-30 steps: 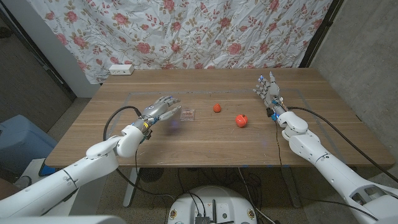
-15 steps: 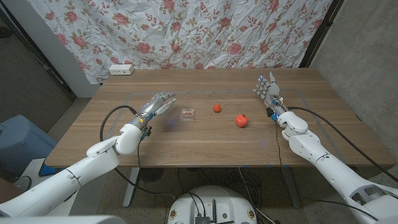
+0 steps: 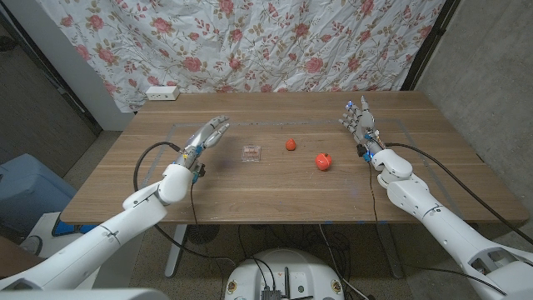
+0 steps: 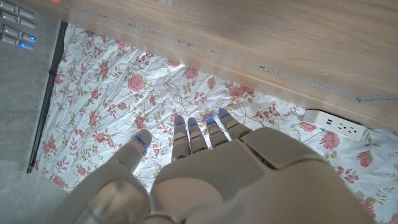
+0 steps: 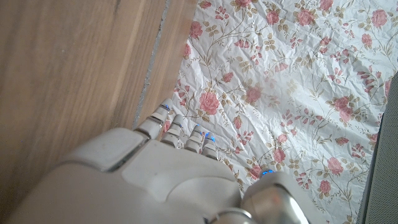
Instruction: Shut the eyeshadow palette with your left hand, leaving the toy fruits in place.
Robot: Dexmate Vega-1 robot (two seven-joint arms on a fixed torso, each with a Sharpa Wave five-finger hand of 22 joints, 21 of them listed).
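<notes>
The left robot hand has pulled back and up from the eyeshadow palette, fingers spread and holding nothing, now well to the palette's left. The palette lies on the table, beside the two toy fruits (both unmoved). The right robot hand stays upright near the table's right edge, fingers apart, empty.

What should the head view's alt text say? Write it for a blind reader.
The left hand hovers open beside a small eyeshadow palette on a wooden table. Two red toy fruits lie between the palette and the raised right hand.
</notes>
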